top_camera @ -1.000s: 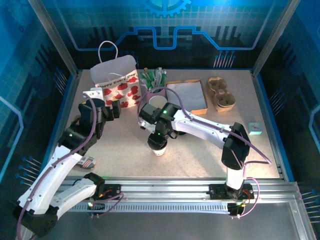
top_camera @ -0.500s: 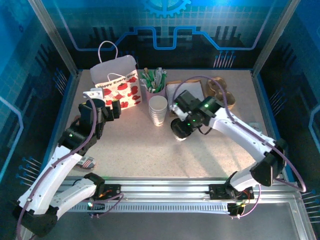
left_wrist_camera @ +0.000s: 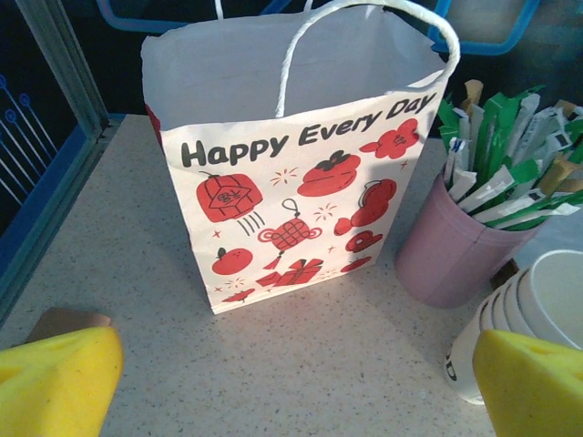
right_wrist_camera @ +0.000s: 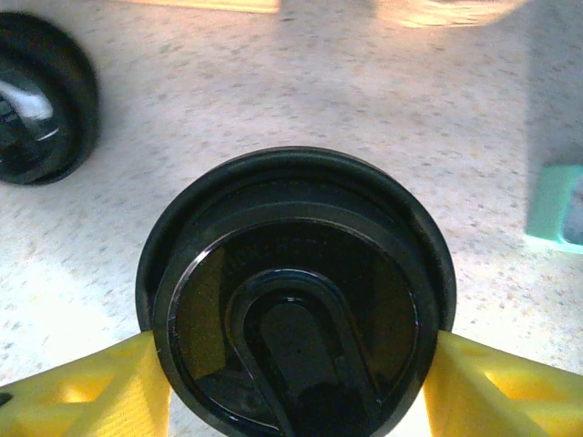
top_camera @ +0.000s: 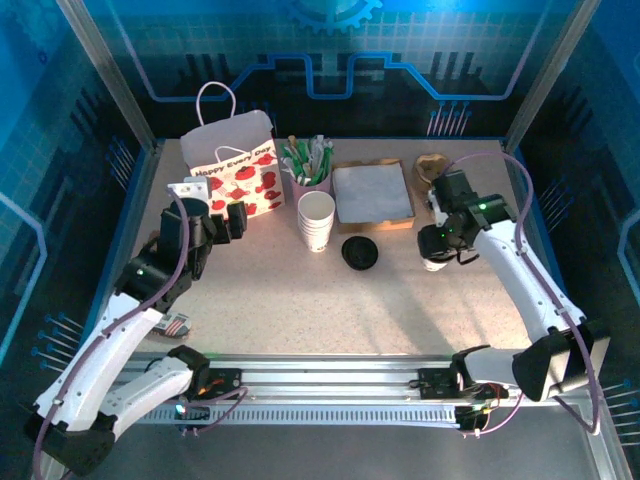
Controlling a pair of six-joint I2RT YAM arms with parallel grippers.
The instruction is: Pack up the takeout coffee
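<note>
The takeout coffee [top_camera: 436, 262] is a white paper cup with a black lid [right_wrist_camera: 296, 305], held in the air over the right of the table. My right gripper [top_camera: 441, 243] is shut on it from above, and its yellow fingers [right_wrist_camera: 100, 387] press both sides just under the lid. The gift bag [top_camera: 235, 165], white with red prints, stands open at the back left. My left gripper [top_camera: 226, 219] hovers in front of that bag [left_wrist_camera: 291, 173]. It is open [left_wrist_camera: 296, 387], with nothing between its yellow pads.
A loose black lid [top_camera: 359, 252] lies mid-table, and this lid [right_wrist_camera: 36, 109] sits left of the held cup. A stack of white cups [top_camera: 316, 220], a pink cup of sticks [top_camera: 308, 165], a napkin tray [top_camera: 373, 192] and a cardboard carrier [top_camera: 432, 166] line the back. A teal item [right_wrist_camera: 556, 205] lies right.
My right arm has swung from the table's middle to the right with the lidded cup in its grip. The loose black lid now shows mid-table. The left arm has barely moved.
</note>
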